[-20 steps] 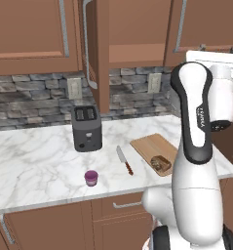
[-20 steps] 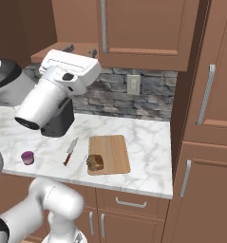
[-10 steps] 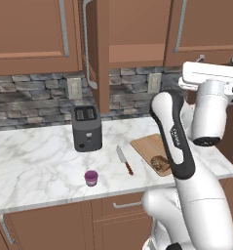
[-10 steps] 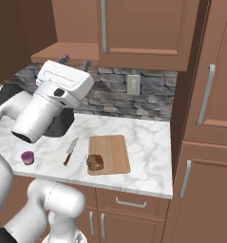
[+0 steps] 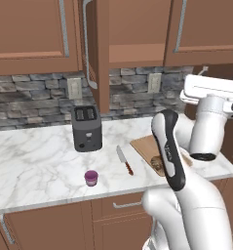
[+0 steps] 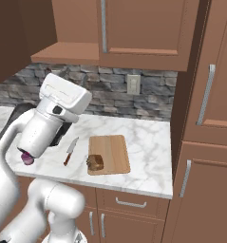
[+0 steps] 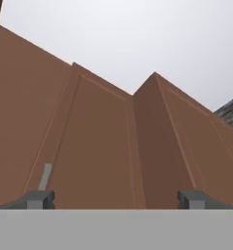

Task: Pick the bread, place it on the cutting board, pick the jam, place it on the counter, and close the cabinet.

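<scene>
The bread [image 6: 95, 162] lies on the board [image 6: 110, 153], well below the claw [image 7: 115, 199]; the jam [image 5: 91, 177] stands on the counter [image 5: 35, 161], near its front edge, beside a knife [image 5: 124, 160] and toaster [image 5: 86, 128]. The claw's jaws stand wide, empty, facing cabinet [image 7: 98, 146] panels. One door [image 5: 99, 53] stands ajar, edge outward.

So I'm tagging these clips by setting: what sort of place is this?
A rendered home kitchen, most likely: a white marble counter with a toaster on it, a stone backsplash behind, and reddish-brown wall cabinets above.
</scene>
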